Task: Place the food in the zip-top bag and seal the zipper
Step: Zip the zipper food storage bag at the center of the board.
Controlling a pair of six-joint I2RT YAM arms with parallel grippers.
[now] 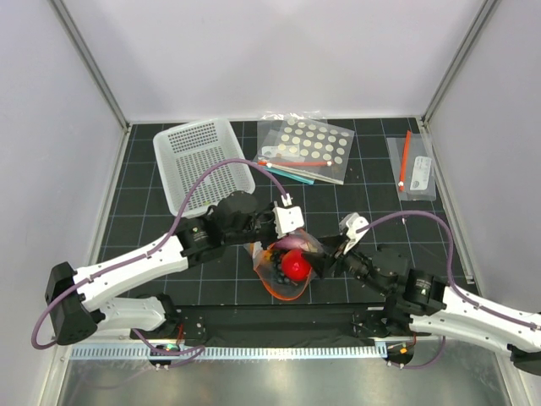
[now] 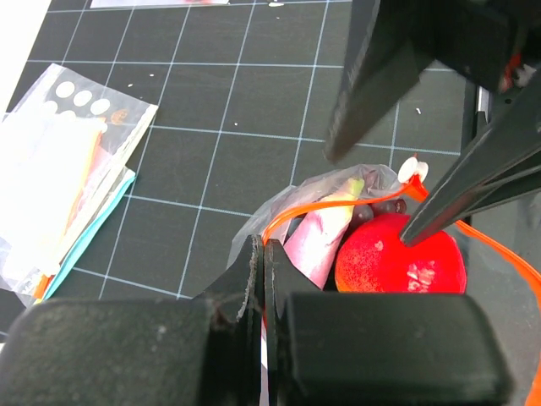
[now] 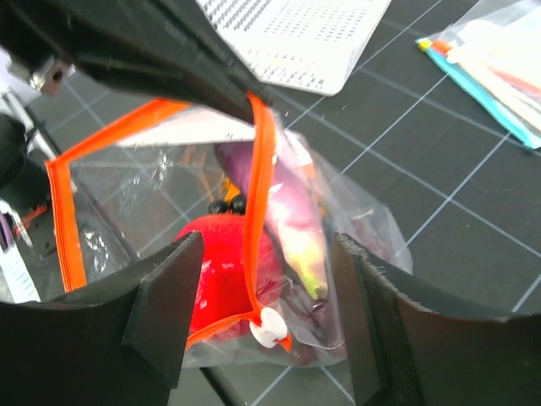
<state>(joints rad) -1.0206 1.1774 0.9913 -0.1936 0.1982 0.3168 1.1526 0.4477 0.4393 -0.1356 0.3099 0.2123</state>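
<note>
The zip-top bag [image 1: 287,269] lies between the two arms, with the red apple [image 1: 295,266] inside it. In the right wrist view the apple [image 3: 215,258], a pink-purple toy with a yellow-green tip [image 3: 292,216] and dark grape beads [image 3: 228,203] show through the plastic. The orange zipper [image 3: 260,178] gapes open on the left, and its white slider [image 3: 270,326] sits at the near end. My left gripper [image 2: 265,258] is shut on the bag's zip edge. My right gripper [image 3: 266,313] stands open, its fingers either side of the slider without touching it.
A white perforated basket [image 1: 203,161] stands at the back left. A clear bag with white dots [image 1: 306,145] lies behind the arms, with a small labelled bag [image 1: 414,167] at the back right. The dotted bag [image 2: 68,161] is behind my left gripper.
</note>
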